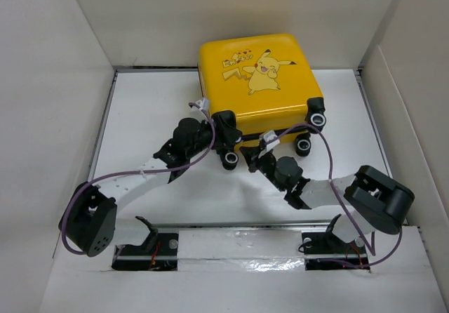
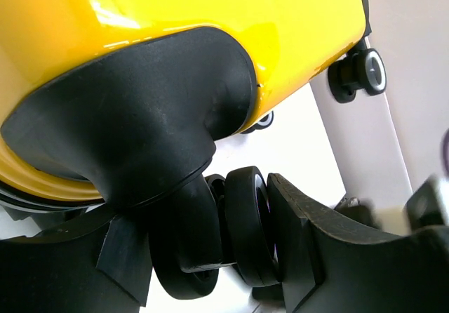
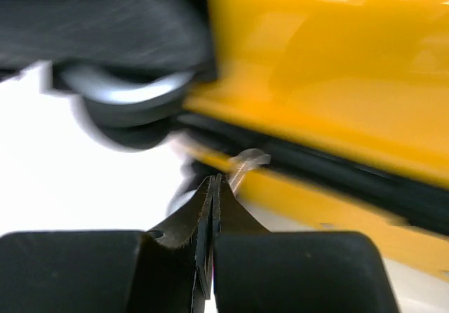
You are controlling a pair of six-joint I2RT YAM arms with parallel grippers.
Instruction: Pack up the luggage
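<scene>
The luggage [image 1: 259,81] is a yellow hard-shell case with a cartoon print. It lies flat and closed at the back of the white table, black wheels toward me. My left gripper [image 1: 223,132] is at its near left corner. In the left wrist view the fingers [image 2: 295,222] clamp a twin black wheel [image 2: 249,222] under the yellow shell [image 2: 175,4]. My right gripper [image 1: 252,153] is at the near side's seam. Its jaws [image 3: 212,183] are pressed together, tips right beside a small clear zipper pull [image 3: 242,162] on the dark zipper line. Whether the pull is pinched I cannot tell.
White walls enclose the table [image 1: 154,102] on the left, right and back. Other luggage wheels [image 1: 303,144] stick out toward the arms. Purple cables [image 1: 326,151] loop over both arms. A metal rail [image 1: 231,225] runs along the near edge.
</scene>
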